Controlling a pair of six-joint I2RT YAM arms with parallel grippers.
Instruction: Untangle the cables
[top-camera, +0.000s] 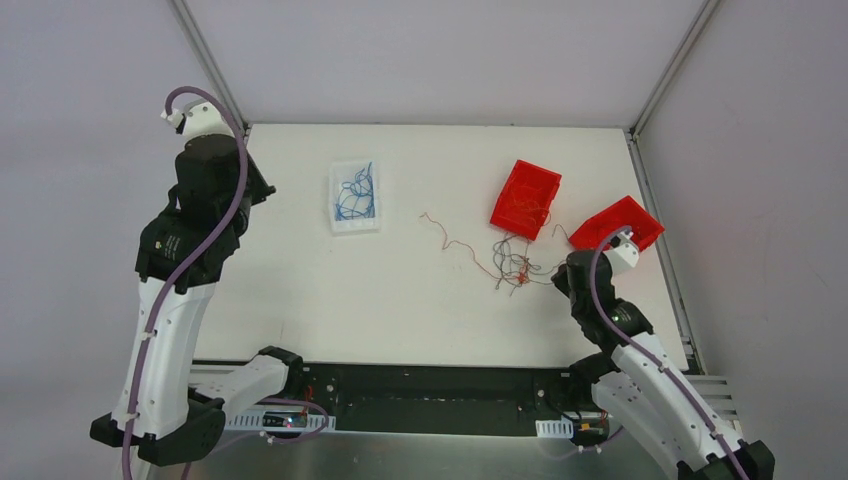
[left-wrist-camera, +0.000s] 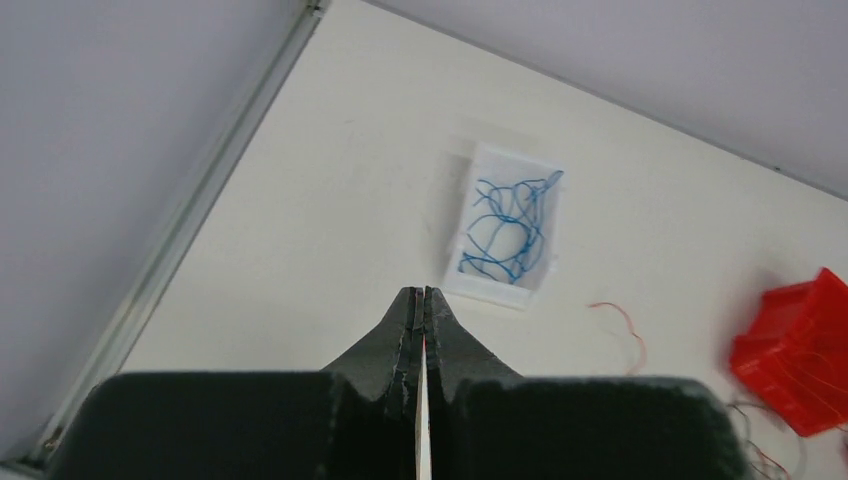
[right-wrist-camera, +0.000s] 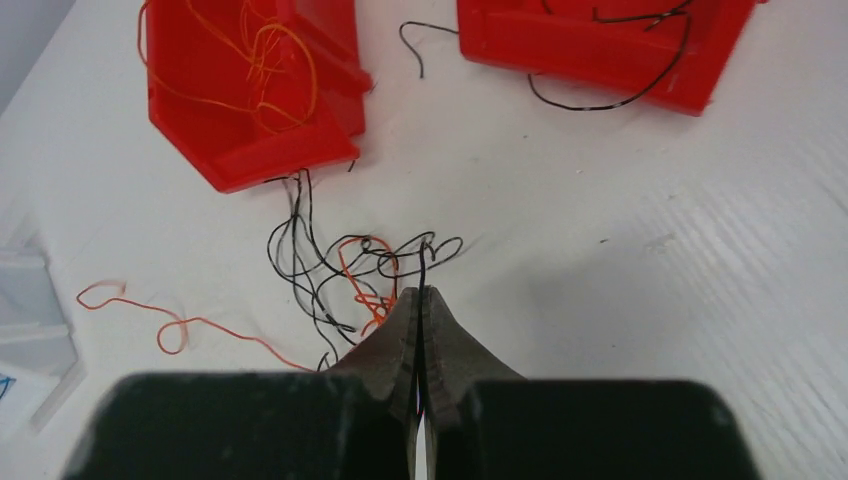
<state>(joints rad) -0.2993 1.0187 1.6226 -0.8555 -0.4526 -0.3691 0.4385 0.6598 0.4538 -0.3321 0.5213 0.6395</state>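
White table (top-camera: 420, 310) — one clear tray (top-camera: 355, 229) left of centre, two red bins (top-camera: 545, 180) (top-camera: 640, 222) at right, close together.

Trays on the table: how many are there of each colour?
Red: 2, the left red tray holding orange wires and the right red tray holding black wires
Clear: 1, the clear tray holding blue wires
Total: 3
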